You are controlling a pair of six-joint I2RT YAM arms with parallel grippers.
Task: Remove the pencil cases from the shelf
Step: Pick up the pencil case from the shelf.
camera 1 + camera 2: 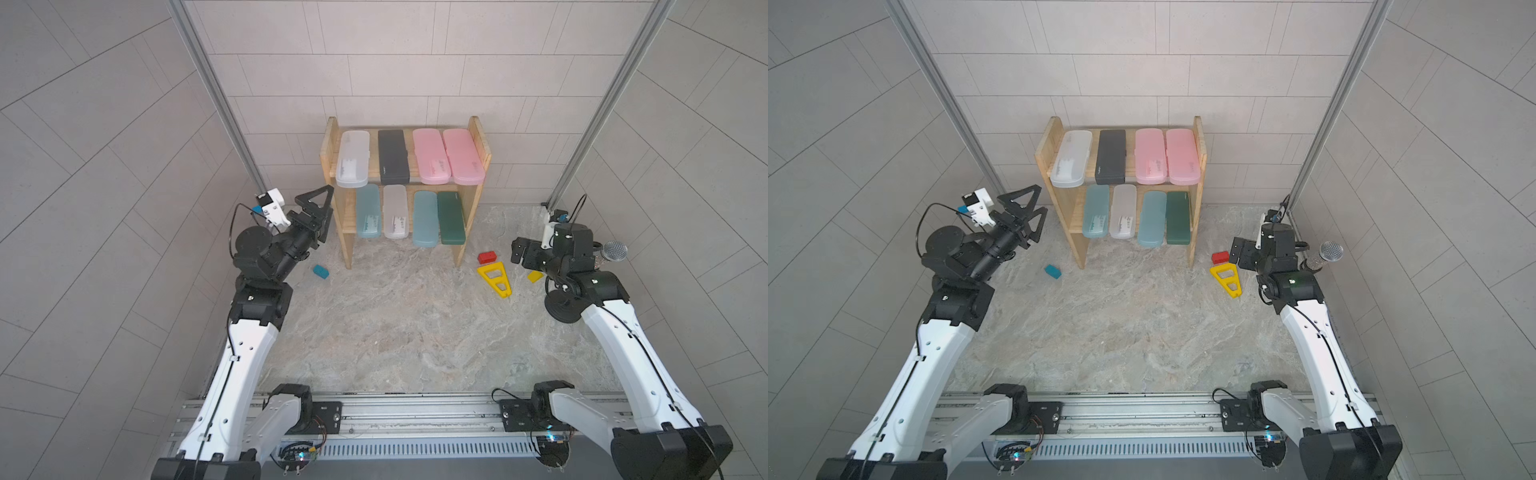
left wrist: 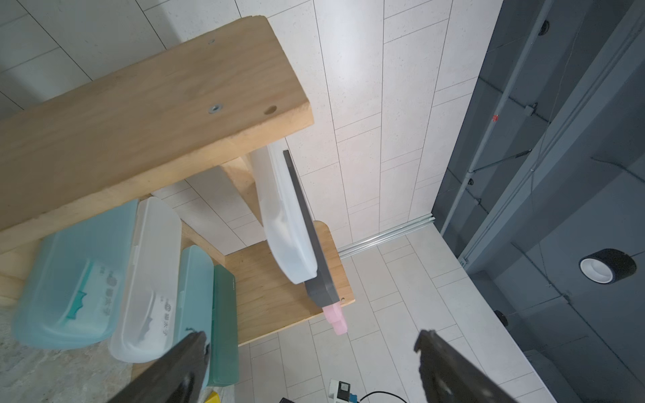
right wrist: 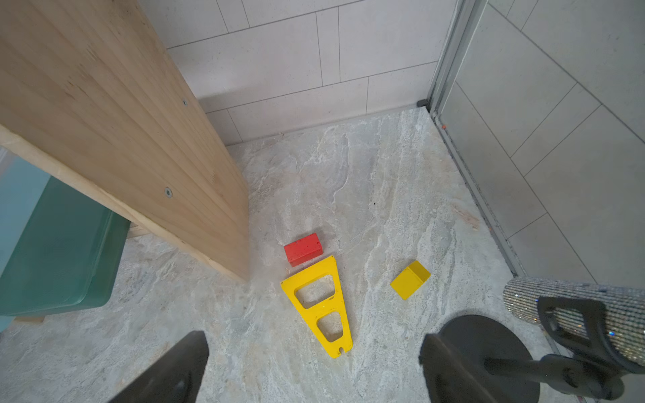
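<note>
Okay, I've got the shelf (image 1: 468,226) at centre-top of the frame in both top views, standing on the counter (image 1: 395,332) by the back wall. All eight pencil cases are on it, none removed.

Upper tier, left to right in frame: frosted white case (image 1: 353,158), black case (image 1: 393,156), pink case (image 1: 431,156) and its pink twin (image 1: 462,156) side by side. Lower tier: teal case (image 1: 368,211), second frosted case (image 1: 395,212), second teal case (image 1: 425,219), dark green case (image 1: 451,217), with their near ends poking out past the front edge.

My left claw (image 1: 326,212) hangs at the left of the shelf, just beside its side board. Its fingers are spread wide with nothing between them. From its wrist view I'm looking along the lower row.

My right claw (image 3: 314,340) sits at the right of the frame, high over the counter, well apart from the shelf. It's released too, and empty. Below it are a red block (image 3: 303,249), a yellow triangular block (image 3: 316,307) just beside that, and a small yellow block (image 3: 410,279).

A microphone (image 1: 614,252) stands by the right arm. A blue block (image 1: 321,272) lies on the counter, lower left of the shelf.
</note>
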